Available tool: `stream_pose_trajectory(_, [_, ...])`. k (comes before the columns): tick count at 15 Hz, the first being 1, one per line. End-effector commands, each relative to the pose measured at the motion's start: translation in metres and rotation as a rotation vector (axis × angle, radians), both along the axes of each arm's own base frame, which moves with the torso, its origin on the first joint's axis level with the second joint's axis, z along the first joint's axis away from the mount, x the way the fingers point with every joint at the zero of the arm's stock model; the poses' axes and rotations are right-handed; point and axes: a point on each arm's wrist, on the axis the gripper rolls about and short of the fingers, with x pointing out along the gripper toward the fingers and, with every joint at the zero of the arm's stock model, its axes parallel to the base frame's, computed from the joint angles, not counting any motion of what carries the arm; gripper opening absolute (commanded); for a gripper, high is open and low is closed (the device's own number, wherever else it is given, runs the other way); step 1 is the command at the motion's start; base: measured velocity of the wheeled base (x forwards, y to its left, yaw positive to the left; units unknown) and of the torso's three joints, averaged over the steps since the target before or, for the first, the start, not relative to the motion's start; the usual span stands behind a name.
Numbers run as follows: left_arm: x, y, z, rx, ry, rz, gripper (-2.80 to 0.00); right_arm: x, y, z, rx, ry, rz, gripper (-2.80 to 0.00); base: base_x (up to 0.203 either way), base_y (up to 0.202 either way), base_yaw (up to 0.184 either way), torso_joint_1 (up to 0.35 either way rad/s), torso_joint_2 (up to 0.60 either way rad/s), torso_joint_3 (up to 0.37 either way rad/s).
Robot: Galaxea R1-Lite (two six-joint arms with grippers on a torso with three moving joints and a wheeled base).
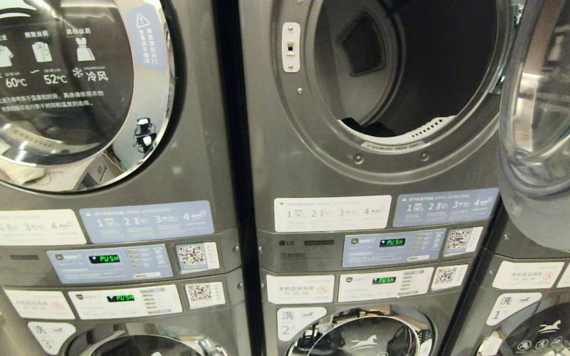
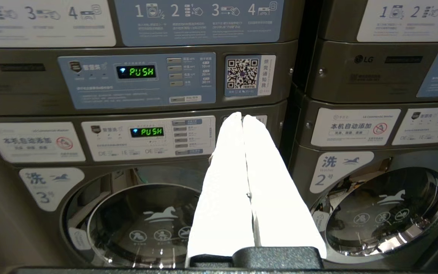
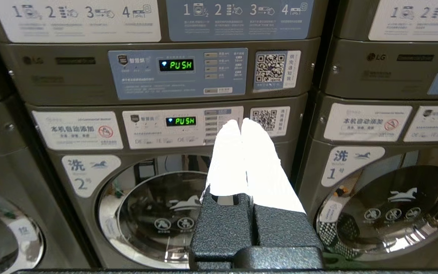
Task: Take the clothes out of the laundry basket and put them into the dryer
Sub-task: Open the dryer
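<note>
We face a stack of machines. The middle dryer (image 1: 394,84) stands open, its door (image 1: 552,99) swung to the right; inside the drum we see a dark garment (image 1: 359,126) low at the front, beside the white lint filter (image 1: 413,133). The left dryer's door (image 1: 67,84) is closed. No basket is in view. Our left gripper (image 2: 242,118) and right gripper (image 3: 241,123) both point at the washers (image 3: 173,205) below, white fingers pressed together, empty.
</note>
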Motion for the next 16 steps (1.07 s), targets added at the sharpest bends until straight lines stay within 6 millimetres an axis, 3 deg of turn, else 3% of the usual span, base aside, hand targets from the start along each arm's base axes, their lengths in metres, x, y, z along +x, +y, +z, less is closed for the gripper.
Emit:
stream_pose_trajectory(1, [0.0,0.0,0.0,-0.001,0.0,0.0,-2.8,-0.0001,0.0,0.0001,-0.001,-0.002,0.0,-2.8,-0.194,0.0,0.001,-0.006,0.0,-0.002])
stream_pose_trajectory(9, [0.0,0.0,0.0,-0.001,0.0,0.0,-2.8,-0.0001,0.0,0.0001,0.002,-0.002,-0.001,-2.8,-0.19,0.0,0.001,0.001,0.0,0.002])
stream_pose_trajectory(16, [0.0,0.0,-0.0002,0.003,0.001,0.0,-2.8,-0.0001,0.0,0.0001,0.004,-0.002,-0.001,-2.8,-0.009,-0.013,0.0,0.005,0.0,0.0])
